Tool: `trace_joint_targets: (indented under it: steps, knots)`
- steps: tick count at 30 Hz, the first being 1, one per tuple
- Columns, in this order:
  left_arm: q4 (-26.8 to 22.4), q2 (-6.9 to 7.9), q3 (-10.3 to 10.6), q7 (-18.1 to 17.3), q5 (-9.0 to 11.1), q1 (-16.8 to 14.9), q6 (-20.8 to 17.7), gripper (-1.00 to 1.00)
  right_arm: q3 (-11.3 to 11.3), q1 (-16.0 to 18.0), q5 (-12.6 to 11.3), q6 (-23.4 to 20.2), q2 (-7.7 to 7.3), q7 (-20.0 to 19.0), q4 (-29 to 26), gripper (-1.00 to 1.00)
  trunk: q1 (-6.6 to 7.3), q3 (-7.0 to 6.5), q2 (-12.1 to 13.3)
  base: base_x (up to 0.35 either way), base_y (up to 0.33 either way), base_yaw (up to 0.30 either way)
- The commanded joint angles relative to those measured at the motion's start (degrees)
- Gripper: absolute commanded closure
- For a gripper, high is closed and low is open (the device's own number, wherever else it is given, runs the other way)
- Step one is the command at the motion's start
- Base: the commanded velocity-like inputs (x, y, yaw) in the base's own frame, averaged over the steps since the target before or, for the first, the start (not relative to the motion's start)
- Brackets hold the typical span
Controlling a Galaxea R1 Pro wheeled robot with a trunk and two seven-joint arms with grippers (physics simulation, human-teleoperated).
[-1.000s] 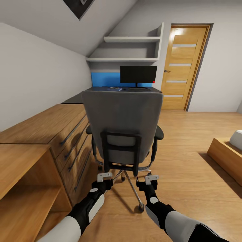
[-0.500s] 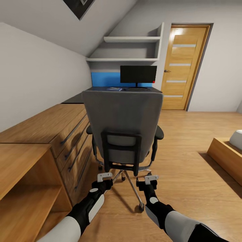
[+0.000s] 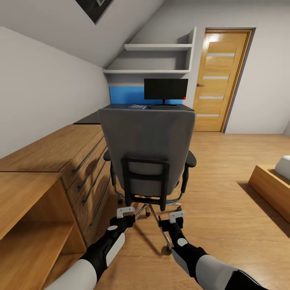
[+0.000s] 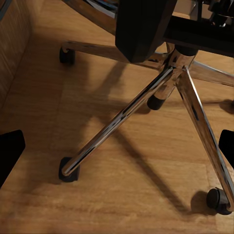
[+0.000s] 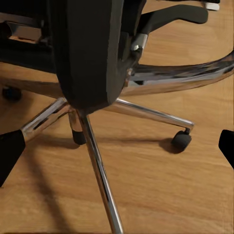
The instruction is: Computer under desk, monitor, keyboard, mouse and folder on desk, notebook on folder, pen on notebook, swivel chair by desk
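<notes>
A: Chair (image 3: 147,149) location?

B: Dead ahead, backrest toward the robot, standing on the floor (image 3: 225,169). Tabletop (image 3: 121,107) beyond it, far end of the room, monitor (image 3: 166,89) upright on top. Something small and blue lying on the tabletop beside the monitor foot, too small to name.

A: Claws?

B: Left claw (image 3: 125,210) and right claw (image 3: 176,214) both low, just short of the chrome base (image 4: 146,97). Fingers apart on both, black tips at opposite edges of each wrist view, nothing between them but base legs and casters. Not touching the chair as far as can be told.

A: Nearer arm?

B: About even. Left claw under the left side of the back frame, right claw under the right side, chair centred between them.

A: Axis for the move?

B: Straight forward: claws, chair, tabletop roughly in one line. Dresser (image 3: 60,149) close along the left, open floor on the right.

A: Step?

B: Probably lining up to push the chair toward the tabletop. Chair well apart from it now, so that part not done.

A: Risk?

B: Casters. Off-centre push likely to swing the chair into the dresser.
</notes>
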State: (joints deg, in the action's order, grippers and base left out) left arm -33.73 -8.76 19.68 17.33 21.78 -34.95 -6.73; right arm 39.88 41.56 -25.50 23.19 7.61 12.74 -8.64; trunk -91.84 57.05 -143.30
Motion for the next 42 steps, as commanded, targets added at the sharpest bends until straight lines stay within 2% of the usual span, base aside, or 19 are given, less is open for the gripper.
trace_joint_targets:
  steps: [1,8,30,42]
  knots:
    - [-0.1,0.06,0.4,0.5,0.5,0.0,-0.2,-1.00,0.5,0.0,-0.3,0.2,0.02,-0.4,0.0,-1.00,0.01,0.06,0.0,0.000,0.000,0.000]
    - [-0.1,0.06,0.4,0.4,0.5,0.0,-0.2,-1.00,0.5,-0.1,-0.4,0.2,0.04,-1.6,-0.1,-1.00,0.01,0.06,0.0,0.104,0.085,0.000]
    - [0.0,0.06,0.5,0.2,0.5,0.0,-0.2,-1.00,0.2,-0.1,-0.8,0.2,-0.04,-1.2,-0.4,-1.00,0.01,0.06,0.0,0.093,0.024,0.000]
    - [0.0,0.06,0.5,0.2,0.4,0.0,-0.2,-1.00,0.0,-0.1,-0.8,0.2,-0.21,-1.1,-0.4,-1.00,0.01,0.06,0.0,0.014,0.000,-0.095]
